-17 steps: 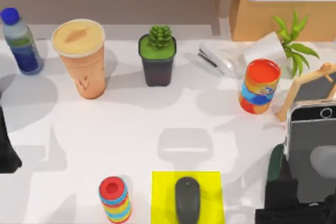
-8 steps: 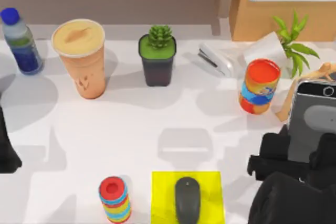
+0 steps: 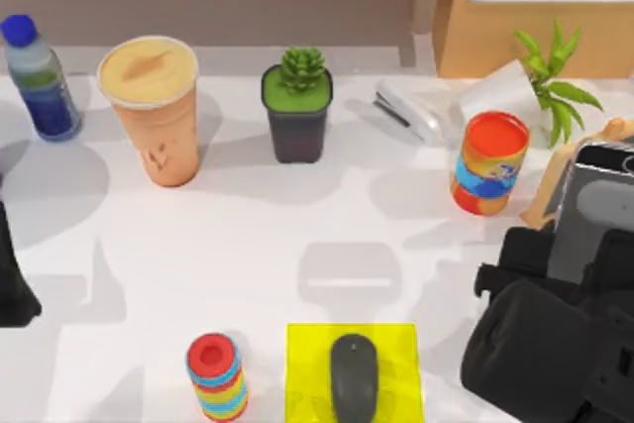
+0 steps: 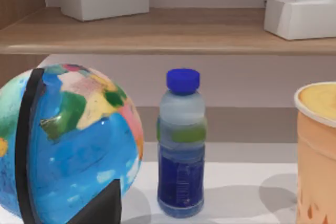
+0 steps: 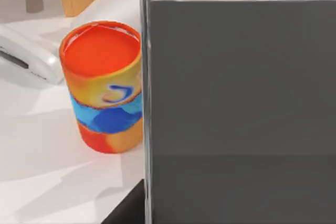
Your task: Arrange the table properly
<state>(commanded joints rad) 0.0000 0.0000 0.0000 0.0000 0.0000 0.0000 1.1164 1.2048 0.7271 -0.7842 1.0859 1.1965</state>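
Note:
The white table [image 3: 297, 235] carries several desk items. At its right side my right gripper [image 3: 565, 264] is shut on a grey phone [image 3: 597, 207], held upright with its screen facing the arm. The phone leans against a tan wooden stand [image 3: 548, 193] by the right edge and hides most of it. The phone's grey face [image 5: 236, 103] takes up most of the right wrist view. My left arm [image 3: 12, 289] is parked at the table's left edge.
Along the back stand a blue bottle [image 3: 38, 76], coffee cup [image 3: 154, 111], potted succulent [image 3: 297, 106], stapler [image 3: 408, 114], orange can [image 3: 489, 162] and leafy plant [image 3: 550, 81]. At the front are a striped cup [image 3: 217, 375] and a mouse [image 3: 354, 375] on a yellow mat [image 3: 307, 373]. A globe [image 4: 63, 140] is near the bottle.
My right arm has come in from the front right corner and carried the phone toward the back right, up against the wooden stand. The left arm has not moved.

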